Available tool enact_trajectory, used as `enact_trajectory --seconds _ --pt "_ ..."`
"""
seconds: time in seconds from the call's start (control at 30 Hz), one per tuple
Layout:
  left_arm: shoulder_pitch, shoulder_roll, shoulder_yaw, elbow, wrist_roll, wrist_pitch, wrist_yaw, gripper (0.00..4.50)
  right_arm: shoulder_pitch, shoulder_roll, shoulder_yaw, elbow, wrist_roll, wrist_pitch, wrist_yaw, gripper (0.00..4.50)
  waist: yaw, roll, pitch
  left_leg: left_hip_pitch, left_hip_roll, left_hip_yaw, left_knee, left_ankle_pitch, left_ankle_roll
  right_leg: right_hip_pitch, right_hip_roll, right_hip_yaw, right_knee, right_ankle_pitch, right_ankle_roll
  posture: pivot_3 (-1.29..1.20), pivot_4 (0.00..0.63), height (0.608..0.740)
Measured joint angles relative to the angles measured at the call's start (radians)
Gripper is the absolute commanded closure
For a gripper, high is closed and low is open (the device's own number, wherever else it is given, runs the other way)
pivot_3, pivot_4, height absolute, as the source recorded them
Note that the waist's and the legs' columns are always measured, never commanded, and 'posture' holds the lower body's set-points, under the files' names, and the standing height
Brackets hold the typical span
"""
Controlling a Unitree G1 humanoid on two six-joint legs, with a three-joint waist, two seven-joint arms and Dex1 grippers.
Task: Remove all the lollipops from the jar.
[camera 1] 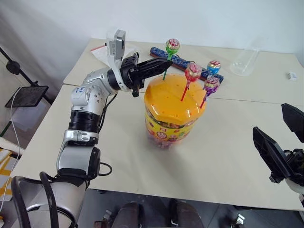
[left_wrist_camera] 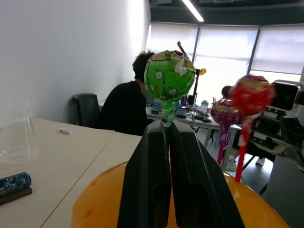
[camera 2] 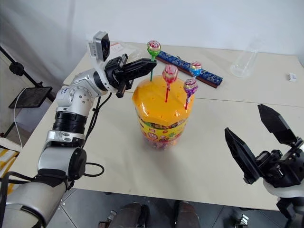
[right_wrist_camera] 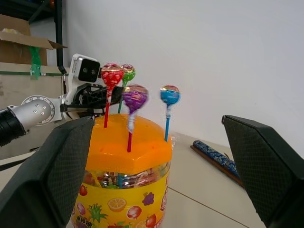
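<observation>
Left gripper (camera 1: 164, 62) clamped on green-stick lollipop (camera 1: 172, 46) above jar (camera 1: 174, 109).

Head pair overhead; 2 wrist views share jar (right_wrist_camera: 124, 156).

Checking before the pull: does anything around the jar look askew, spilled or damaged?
Nothing stands out. The jar stands upright on the table, lid on, all four lollipops planted in it; the left gripper is shut on the green-stick lollipop. Nothing spilled.
</observation>
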Motion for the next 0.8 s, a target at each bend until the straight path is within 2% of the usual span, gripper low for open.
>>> enact_trajectory --seconds 0.2,0.33,0.43,0.47,0.53,0.63,0.7,0.8 --pt "-0.089 -0.027 0.206 0.011 -0.202 0.153 0.098 4.47 -0.066 -0.004 0.002 0.025 0.063 -0.013 -0.001 0.0 -0.002 -0.002 0.002 -0.002 0.0 -0.003 0.004 0.0 0.0 0.0 -0.001 0.003 0.001 0.0 0.0 0.0 0.15 0.74" --pt "-0.1 0.043 0.31 0.041 -0.228 0.16 0.242 4.47 -0.129 -0.038 0.041 0.039 0.085 -0.002 0.007 0.0 -0.019 -0.002 0.001 0.0 0.0 -0.003 0.003 0.0 0.0 0.001 -0.002 0.003 0.004 0.0 0.0 0.0 0.15 0.74" --pt "0.017 0.196 0.29 -0.008 -0.151 0.189 0.317 4.47 -0.209 -0.101 0.111 0.063 0.074 0.026 0.054 0.0 -0.038 -0.002 0.001 0.003 0.001 -0.002 0.002 -0.001 -0.001 0.0 -0.001 0.003 0.006 0.0 0.0 0.0 0.15 0.74" --pt "0.096 0.28 0.243 -0.048 -0.095 0.203 0.317 4.47 -0.247 -0.133 0.138 0.078 0.072 0.042 0.082 0.0 -0.047 -0.002 0.002 0.003 0.0 -0.002 0.0 -0.001 -0.002 -0.001 -0.001 0.003 0.007 0.0 0.0 0.0 0.15 0.74" --pt "0.209 0.388 0.179 -0.094 -0.011 0.215 0.303 4.47 -0.289 -0.169 0.169 0.096 0.074 0.061 0.125 0.0 -0.046 -0.003 0.002 0.002 0.001 -0.003 0.0 0.0 -0.002 -0.002 -0.001 0.003 0.007 0.0 0.0 0.0 0.15 0.74" --pt "0.314 0.488 0.136 -0.131 0.051 0.283 0.318 4.47 -0.333 -0.209 0.203 0.121 0.083 0.087 0.196 0.0 -0.03 -0.006 0.004 -0.002 0.001 -0.007 0.001 -0.001 -0.002 -0.002 -0.001 0.002 0.005 0.0 0.0 0.0 0.15 0.74" --pt "0.429 0.598 0.14 -0.184 0.08 0.348 0.346 4.47 -0.36 -0.264 0.251 0.152 0.068 0.109 0.308 0.0 -0.027 -0.007 0.004 -0.002 0.0 -0.006 0.002 -0.003 -0.001 -0.001 -0.003 0.002 0.003 0.0 0.0 0.0 0.15 0.74" --pt "0.615 0.696 0.146 -0.261 0.144 0.434 0.409 4.47 -0.357 -0.307 0.29 0.222 0.004 0.122 0.453 0.0 -0.023 -0.007 0.004 -0.002 0.0 -0.006 0.003 -0.005 0.001 0.0 -0.006 0.003 0.002 0.0 0.0 0.0 0.15 0.74"
